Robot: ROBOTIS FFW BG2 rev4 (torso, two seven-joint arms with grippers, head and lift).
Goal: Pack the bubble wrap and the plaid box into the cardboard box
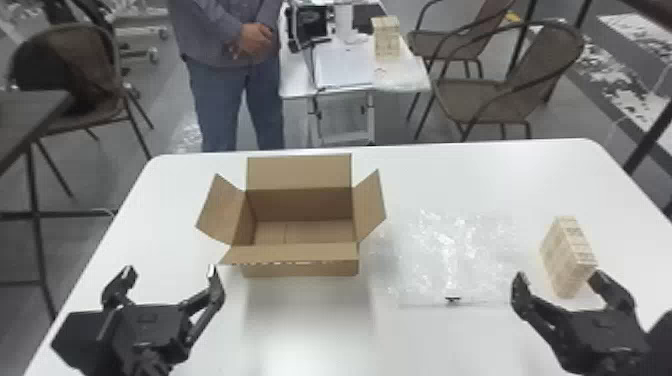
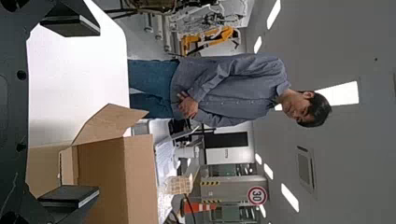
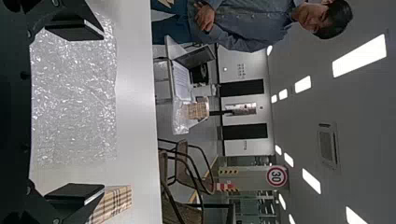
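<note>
The cardboard box [image 1: 300, 267] stands with its flaps up, and its inside looks bare. To its right the clear bubble wrap [image 1: 460, 255] lies flat; the plaid box [image 1: 567, 255] stands upright farther right. Left of the box's front, my left gripper [image 1: 170, 275] is open and holds nothing. My right gripper [image 1: 557, 280] is open near the plaid box, one finger close to it; I cannot tell whether they touch. In the left wrist view, my left gripper [image 2: 70, 114] has the cardboard box [image 2: 140, 177] beyond one finger. The right wrist view has my right gripper [image 3: 74, 112], bubble wrap [image 3: 74, 93] and plaid box [image 3: 112, 203].
All this is on a white table [image 1: 450, 175]. Behind it, a small side table [image 1: 295, 85] holds a laptop, another plaid box [image 1: 386, 37] and more bubble wrap [image 1: 400, 75]. Chairs [image 1: 500, 95] stand beyond the far edge, and a dark table [image 1: 30, 110] is at the left.
</note>
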